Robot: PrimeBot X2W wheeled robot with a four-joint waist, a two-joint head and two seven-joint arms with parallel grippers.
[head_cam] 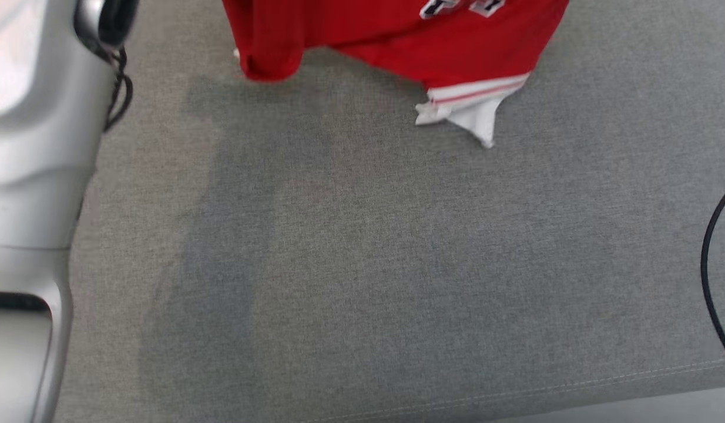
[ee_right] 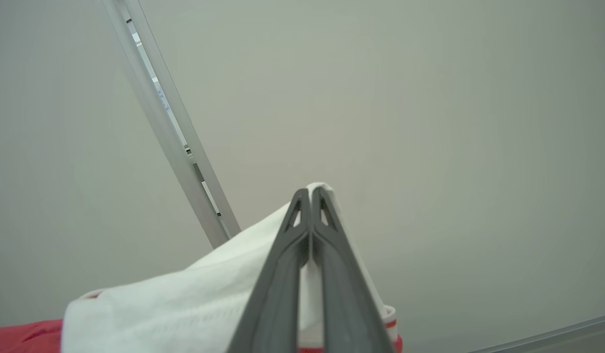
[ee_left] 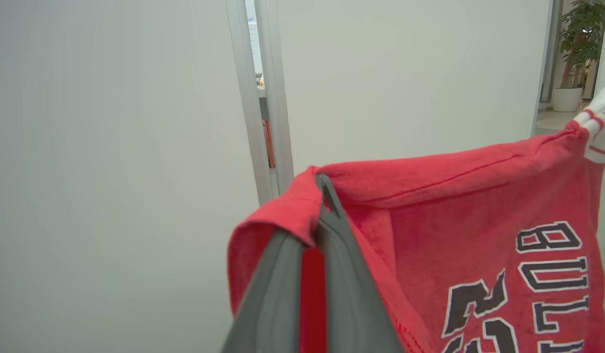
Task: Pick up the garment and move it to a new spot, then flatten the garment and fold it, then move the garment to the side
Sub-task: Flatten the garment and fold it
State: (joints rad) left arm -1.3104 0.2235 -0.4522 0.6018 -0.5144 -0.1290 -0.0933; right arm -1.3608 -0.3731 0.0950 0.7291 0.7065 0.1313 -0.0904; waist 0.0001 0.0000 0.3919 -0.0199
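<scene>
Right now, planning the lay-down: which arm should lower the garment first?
Probably right: the left gripper and right gripper both clamp the garment, but the white sleeve hangs lowest on the right side.

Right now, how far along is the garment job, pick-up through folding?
Done: the garment is picked up, with the left gripper shut on a red edge and the right gripper shut on the white trim. In hand: it hangs between them over the grey surface. Left: laying it down, flattening, folding and moving it aside.
</scene>
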